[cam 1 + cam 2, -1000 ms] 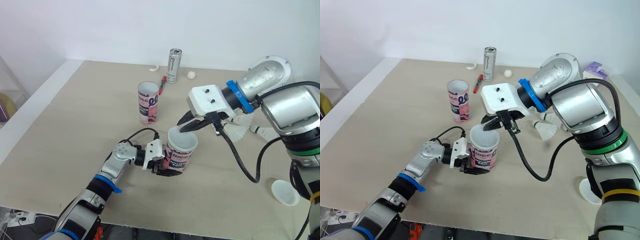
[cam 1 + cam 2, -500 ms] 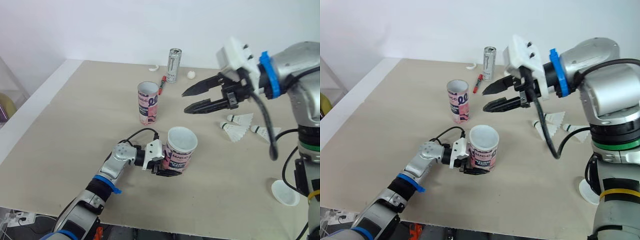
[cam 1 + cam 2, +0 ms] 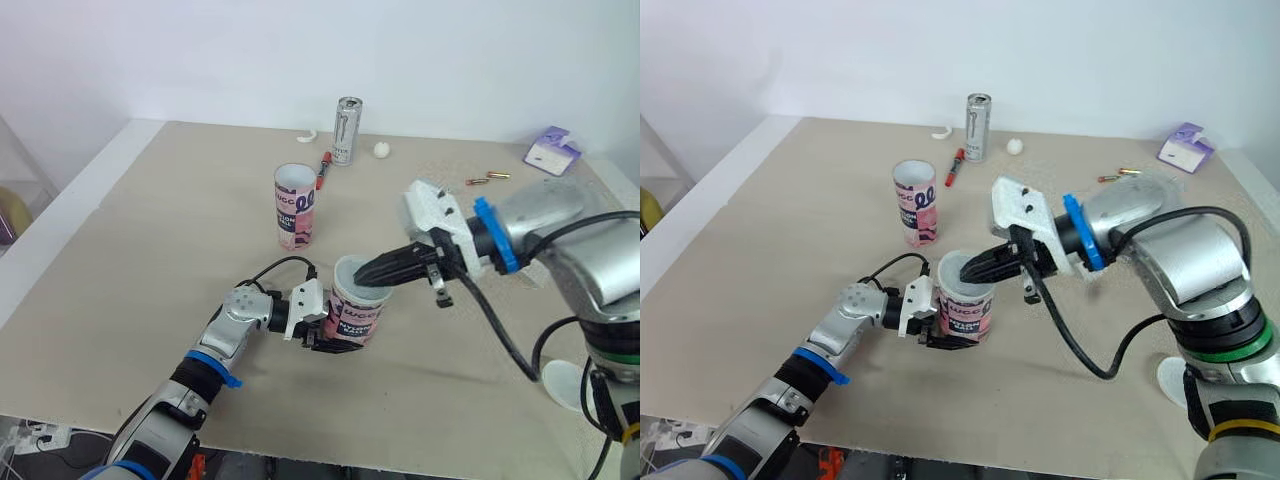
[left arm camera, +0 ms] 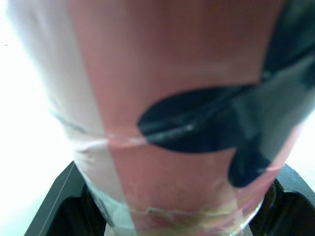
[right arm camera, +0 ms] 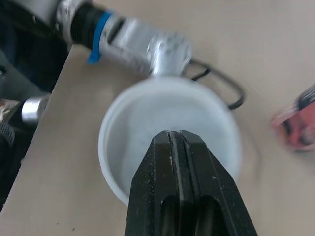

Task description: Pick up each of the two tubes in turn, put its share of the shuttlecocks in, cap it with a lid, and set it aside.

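A pink, white and black tube (image 3: 352, 318) stands upright near the table's front middle. My left gripper (image 3: 336, 340) is shut on its lower part, and that tube (image 4: 187, 113) shows between the black fingers (image 4: 54, 206) in the left wrist view. My right gripper (image 3: 362, 277) is shut, its tips at the tube's open mouth. In the right wrist view the closed fingers (image 5: 179, 147) point into the white inside of the tube (image 5: 113, 128), with nothing seen between them. A second, matching tube (image 3: 295, 207) stands open farther back.
A white lid (image 3: 562, 383) lies at the front right. At the back stand a drink can (image 3: 347, 130), a red pen (image 3: 325, 168), a small white ball (image 3: 382, 150) and a purple object (image 3: 550, 150). My right arm crosses the table's right half.
My right gripper, open and raised over the table half a second ago, has come down to the held tube's mouth and shut. My left gripper and the tube have stayed put.
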